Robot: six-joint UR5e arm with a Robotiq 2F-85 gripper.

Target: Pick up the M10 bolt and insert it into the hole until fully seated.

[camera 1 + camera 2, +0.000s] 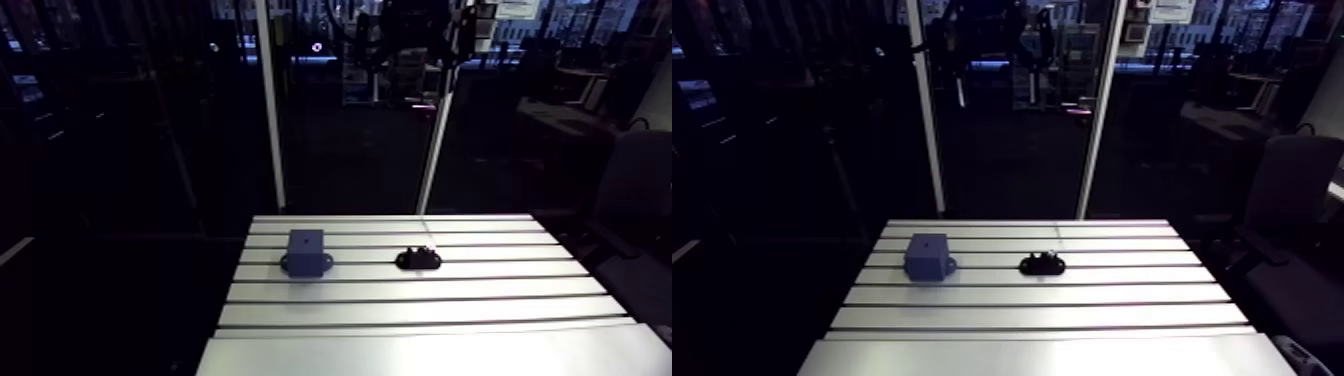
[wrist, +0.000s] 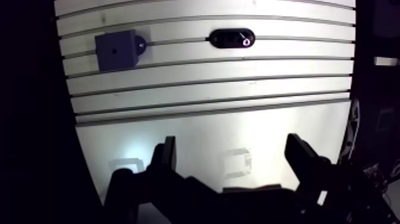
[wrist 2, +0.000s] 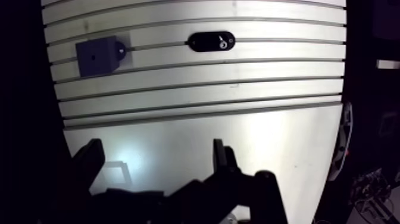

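Note:
A blue block point(image 1: 306, 250) with side ears stands on the slotted aluminium table point(image 1: 420, 320), far left of centre; a small dark hole shows in its top. To its right lies a black oval holder point(image 2: 232, 39) with the shiny bolt point(image 2: 244, 39) standing in one end. In the wrist view my gripper point(image 2: 232, 146) is open, and only bare table lies between its fingers. It hovers over the near part of the table, well short of both block and holder. The arm view shows the gripper, dark, at the top edge.
Two pale upright posts point(image 1: 270, 110) point(image 1: 440, 140) rise just behind the table's far edge. Long slots run across the table between me and the parts. The table's near strip point(image 2: 196, 137) is a smooth plate.

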